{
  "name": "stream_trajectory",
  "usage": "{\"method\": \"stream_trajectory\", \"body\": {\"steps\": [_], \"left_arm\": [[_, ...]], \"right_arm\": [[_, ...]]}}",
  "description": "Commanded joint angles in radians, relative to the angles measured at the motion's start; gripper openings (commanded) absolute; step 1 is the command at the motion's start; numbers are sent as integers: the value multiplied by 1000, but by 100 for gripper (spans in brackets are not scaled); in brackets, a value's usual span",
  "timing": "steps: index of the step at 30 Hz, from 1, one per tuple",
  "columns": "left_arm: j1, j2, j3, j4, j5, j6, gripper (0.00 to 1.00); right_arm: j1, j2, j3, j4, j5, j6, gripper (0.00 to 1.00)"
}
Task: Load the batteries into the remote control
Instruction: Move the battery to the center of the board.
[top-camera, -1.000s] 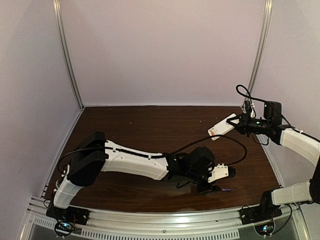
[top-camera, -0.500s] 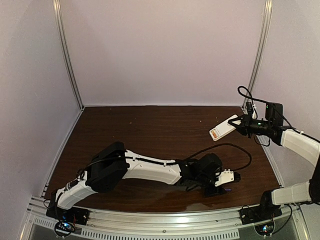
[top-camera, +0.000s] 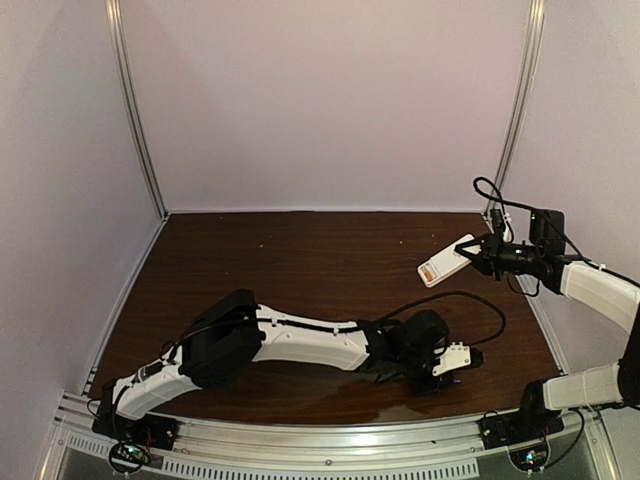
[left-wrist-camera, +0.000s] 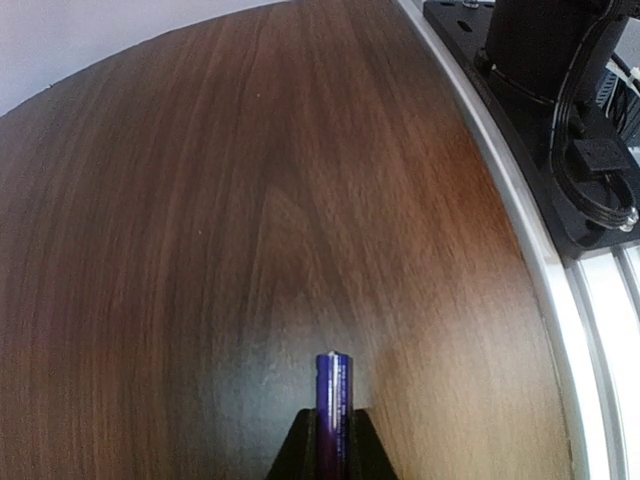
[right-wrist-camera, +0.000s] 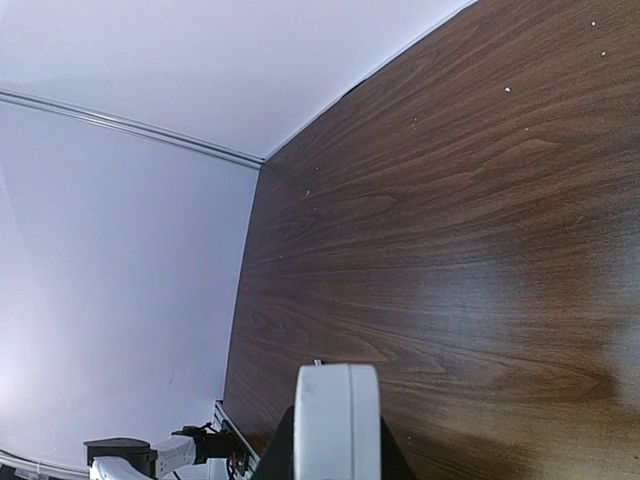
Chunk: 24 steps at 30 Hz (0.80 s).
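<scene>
Soft dim purplish light, glare along the table (top-camera: 300, 250) near edge, wrist views warped at edges.

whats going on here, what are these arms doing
Two robot arms are at work. The left pincer, low near the front right of the table, is closed on the purple battery. The right pincer holds the remote control up off the table at the far right. The battery is not yet in the remote; they are well apart.

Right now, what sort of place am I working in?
Probably a lab test booth: a dark wooden table boxed in by plain pale walls with metal corner posts, and robot arms bolted to a rail.
</scene>
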Motion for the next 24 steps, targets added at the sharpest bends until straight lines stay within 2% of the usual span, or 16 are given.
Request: {"method": "stream_trajectory", "body": {"steps": [1, 5, 10, 17, 24], "left_arm": [[0, -77, -84, -132, -51, 8, 0], [4, -191, -245, -157, -121, 6, 0], [26, -357, -451, -204, -213, -86, 0], [72, -589, -800, -180, -299, -314, 0], [109, -714, -929, -144, -370, -593, 0]], "right_arm": [[-6, -18, -7, 30, -22, 6, 0], [-5, -18, -13, 30, -25, 11, 0], [-2, -21, -19, 56, -27, 16, 0], [13, -18, -25, 72, -25, 18, 0], [18, -20, -19, 67, -24, 18, 0]]}}
